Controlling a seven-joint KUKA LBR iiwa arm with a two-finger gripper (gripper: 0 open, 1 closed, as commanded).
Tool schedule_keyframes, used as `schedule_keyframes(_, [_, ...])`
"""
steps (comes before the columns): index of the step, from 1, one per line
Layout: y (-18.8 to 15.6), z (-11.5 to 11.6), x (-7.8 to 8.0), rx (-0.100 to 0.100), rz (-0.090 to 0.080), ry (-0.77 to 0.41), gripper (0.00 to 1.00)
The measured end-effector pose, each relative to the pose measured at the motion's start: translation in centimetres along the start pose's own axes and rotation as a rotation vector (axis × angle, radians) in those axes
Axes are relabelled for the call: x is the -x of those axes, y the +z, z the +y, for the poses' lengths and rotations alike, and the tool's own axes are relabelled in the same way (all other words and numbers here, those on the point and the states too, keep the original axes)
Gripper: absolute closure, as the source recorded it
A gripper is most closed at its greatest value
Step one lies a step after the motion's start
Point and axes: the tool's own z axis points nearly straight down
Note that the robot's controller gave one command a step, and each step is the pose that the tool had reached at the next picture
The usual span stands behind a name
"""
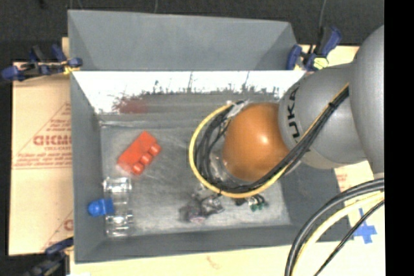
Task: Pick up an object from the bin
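One tool (217, 189) over small dark object (202, 209)

My orange cover (253, 142) and cables (197, 161) hide the bin floor (171, 168) under my wrist. The small dark bits (202, 207) beside them are too small to tell.

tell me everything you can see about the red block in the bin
The red block is an orange-red toy brick, plastic by its look, with round studs along one edge. It lies flat on the floor of the bin, in the left half, turned at a slant to the walls. Nothing touches it: the clear piece below it and the arm's orange cover to its right both lie apart from it.
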Motion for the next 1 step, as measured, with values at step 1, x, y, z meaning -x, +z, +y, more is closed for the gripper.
schedule_keyframes(1, [-14.43, -1.03, 1.29, 0.001, 0.02, -0.188, 1.0])
